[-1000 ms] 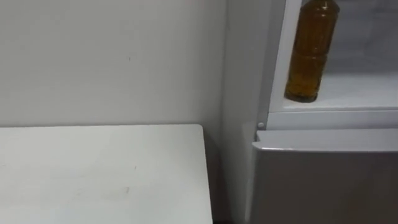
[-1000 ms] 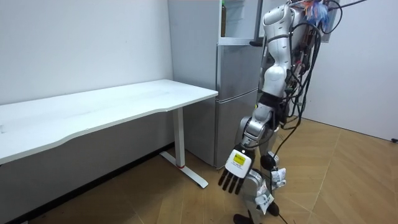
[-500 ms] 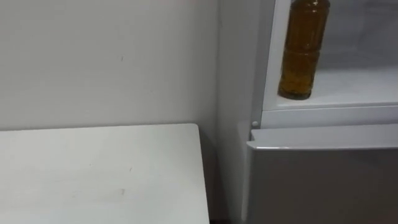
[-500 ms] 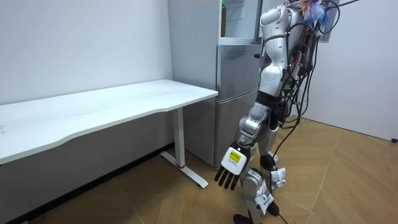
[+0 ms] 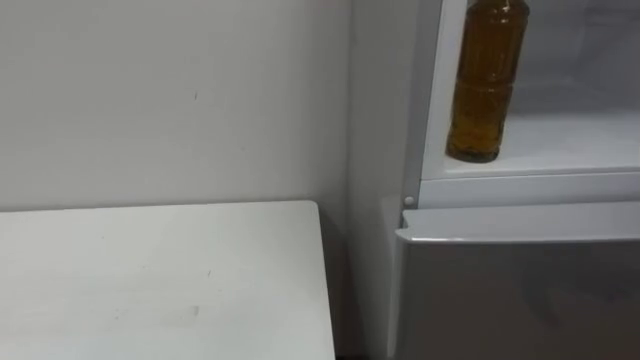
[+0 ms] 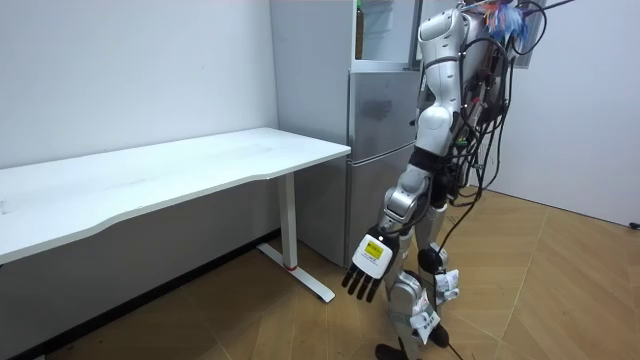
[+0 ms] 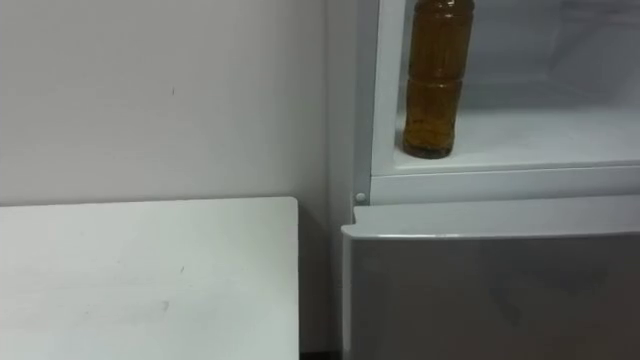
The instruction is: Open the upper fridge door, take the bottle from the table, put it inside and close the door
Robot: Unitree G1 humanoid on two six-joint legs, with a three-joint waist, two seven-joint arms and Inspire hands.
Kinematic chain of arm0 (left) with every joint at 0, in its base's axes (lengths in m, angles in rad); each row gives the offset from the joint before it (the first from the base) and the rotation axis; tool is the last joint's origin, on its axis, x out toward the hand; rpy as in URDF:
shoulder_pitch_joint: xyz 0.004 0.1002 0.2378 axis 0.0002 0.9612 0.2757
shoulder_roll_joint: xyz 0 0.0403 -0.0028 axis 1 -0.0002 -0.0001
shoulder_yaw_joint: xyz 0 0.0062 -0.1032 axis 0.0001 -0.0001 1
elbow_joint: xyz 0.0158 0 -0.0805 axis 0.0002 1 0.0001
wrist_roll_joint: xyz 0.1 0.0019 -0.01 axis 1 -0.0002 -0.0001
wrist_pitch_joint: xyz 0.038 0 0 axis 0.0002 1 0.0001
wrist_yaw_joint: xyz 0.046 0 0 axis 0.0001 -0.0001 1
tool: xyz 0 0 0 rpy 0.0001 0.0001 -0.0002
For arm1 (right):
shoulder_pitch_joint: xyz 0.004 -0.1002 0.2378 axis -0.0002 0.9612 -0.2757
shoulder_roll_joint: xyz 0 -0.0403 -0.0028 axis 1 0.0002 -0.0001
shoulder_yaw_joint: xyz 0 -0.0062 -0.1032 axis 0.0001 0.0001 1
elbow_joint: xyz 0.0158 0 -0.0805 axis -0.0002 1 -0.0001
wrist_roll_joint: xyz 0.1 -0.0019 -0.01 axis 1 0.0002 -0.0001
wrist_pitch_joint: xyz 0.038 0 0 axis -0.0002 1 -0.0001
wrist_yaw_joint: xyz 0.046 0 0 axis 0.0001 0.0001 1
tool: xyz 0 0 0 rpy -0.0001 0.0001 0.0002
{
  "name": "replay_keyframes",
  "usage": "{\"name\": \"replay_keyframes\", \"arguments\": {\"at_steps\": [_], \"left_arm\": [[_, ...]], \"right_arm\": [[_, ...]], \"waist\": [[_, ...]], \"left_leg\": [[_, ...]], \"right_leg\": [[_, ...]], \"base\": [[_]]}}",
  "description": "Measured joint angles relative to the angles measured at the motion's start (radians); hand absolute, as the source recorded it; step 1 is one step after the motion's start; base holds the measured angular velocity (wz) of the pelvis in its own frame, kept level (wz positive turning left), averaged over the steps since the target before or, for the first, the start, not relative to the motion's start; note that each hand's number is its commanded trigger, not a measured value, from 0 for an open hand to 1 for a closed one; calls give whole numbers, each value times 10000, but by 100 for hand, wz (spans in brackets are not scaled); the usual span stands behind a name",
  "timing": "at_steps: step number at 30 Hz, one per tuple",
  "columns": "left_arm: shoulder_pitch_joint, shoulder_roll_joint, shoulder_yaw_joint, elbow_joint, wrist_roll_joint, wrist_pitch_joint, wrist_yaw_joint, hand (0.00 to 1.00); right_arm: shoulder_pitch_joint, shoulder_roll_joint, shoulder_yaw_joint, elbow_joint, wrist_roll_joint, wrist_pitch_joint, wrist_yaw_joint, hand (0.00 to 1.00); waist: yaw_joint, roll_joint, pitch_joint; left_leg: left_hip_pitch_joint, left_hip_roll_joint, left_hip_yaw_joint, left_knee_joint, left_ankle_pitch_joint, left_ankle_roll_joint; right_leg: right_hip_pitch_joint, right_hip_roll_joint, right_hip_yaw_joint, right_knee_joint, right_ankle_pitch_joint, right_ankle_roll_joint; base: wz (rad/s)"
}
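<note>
1. Bottle (image 5: 484,85) upright inside upper fridge (image 5: 520,188), at the front left corner of its shelf, no hand on it.
2. Left hand (image 6: 363,272) low beside fridge, fingers straight and spread, holding nothing.
3. Looks placed; close up gently, avoid knocking bottle near edge.

The bottle (image 5: 485,85) stands at the left front of the upper fridge (image 5: 520,188), the table (image 5: 160,280) to its left.
</note>
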Motion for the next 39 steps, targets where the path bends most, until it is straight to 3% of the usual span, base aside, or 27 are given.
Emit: {"name": "replay_keyframes", "arguments": {"at_steps": [5,10,15,18,27,34,36,39], "left_arm": [[19,-3,-90,-42,-313,19,-2,0],[387,-1,-87,-474,-346,34,-9,0],[466,-6,-56,-750,-444,31,-3,0],[528,-12,-38,-821,-427,31,44,0],[568,61,-38,-1086,-446,-163,207,0],[567,46,-29,-1157,-418,-188,206,0],[515,50,-28,-1297,-408,-192,192,0],[512,57,-15,-1311,-382,-193,161,0]], "right_arm": [[12,28,-31,703,1254,30,3,0],[12,22,-317,657,2342,32,-238,0],[-42,-9,-1220,343,4035,34,-588,0],[-46,-91,-2176,-17,4256,34,-1089,0],[-222,-874,-3523,-629,4661,-20,-2098,0],[-419,-952,-4393,-2071,4572,-26,-2623,0],[-432,-1259,-4485,-2572,4539,-24,-2754,0],[-438,-1310,-4671,-3449,4094,-36,-2752,0]], "waist": [[-24,-8,-1],[-276,-22,0],[-545,-60,-5],[-680,-107,-6],[-938,-469,11],[-1137,-481,34],[-1173,-499,44],[-1161,-496,39]], "left_leg": [[17,1,-6,-20,0,-2],[15,-15,-1,-68,0,-2],[16,-49,-45,-181,5,-2],[-18,-59,-28,-198,6,-2],[36,-69,151,-224,7,-3],[-81,-74,183,-237,7,-2],[-185,-79,213,-235,8,0],[-193,-78,321,-234,8,0]], "right_leg": [[16,0,18,-12,-7,-6],[21,4,14,-14,-19,10],[-70,-4,39,16,-56,27],[-129,9,136,12,-66,35],[-177,23,293,-42,-70,45],[-368,31,395,16,-83,60],[-512,27,411,97,-82,61],[-600,30,519,171,-97,60]], "base": [[0],[0],[0],[-3],[-9],[-2],[-2],[-9]]}}
